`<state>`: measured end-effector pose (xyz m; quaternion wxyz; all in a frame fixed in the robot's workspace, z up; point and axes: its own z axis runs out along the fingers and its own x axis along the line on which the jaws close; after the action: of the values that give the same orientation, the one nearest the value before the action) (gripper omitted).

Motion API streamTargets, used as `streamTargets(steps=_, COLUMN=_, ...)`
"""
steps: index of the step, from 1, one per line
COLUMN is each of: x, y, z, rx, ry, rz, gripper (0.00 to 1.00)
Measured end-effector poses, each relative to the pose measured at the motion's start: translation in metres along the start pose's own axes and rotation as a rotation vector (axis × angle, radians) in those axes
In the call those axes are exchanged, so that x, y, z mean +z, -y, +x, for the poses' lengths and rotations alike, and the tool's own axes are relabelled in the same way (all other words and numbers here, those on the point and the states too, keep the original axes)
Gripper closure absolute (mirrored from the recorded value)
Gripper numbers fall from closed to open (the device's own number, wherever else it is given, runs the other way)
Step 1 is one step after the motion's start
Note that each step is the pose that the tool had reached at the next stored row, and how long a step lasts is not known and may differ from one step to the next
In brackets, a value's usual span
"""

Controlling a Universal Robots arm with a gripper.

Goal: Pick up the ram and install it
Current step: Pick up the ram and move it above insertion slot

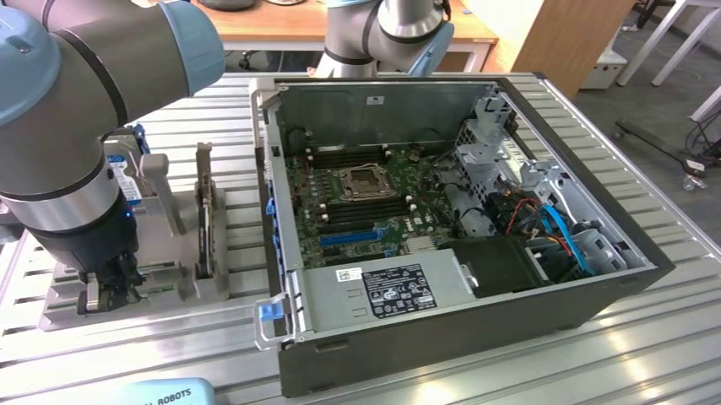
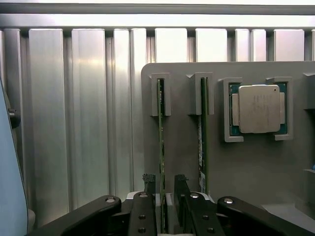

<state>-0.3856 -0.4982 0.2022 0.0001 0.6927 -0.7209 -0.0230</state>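
Two thin green rams point(image 2: 161, 142), standing on edge

Green ram point(image 2: 161, 132), silver processor point(image 2: 259, 108), grey tray point(image 2: 246, 167), black claw point(image 2: 165, 184).

"al robots" stands on a pale blue arm cap point(image 1: 169, 393); the power supply label point(image 1: 401, 292) is illegible.
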Motion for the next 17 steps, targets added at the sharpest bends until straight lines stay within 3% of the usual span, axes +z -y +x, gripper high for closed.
streamTargets(steps=17, x=0.0000, y=0.0003, z=0.0014, rx=-0.010, ry=-0.0003, rz=-0.0002, gripper=0.71)
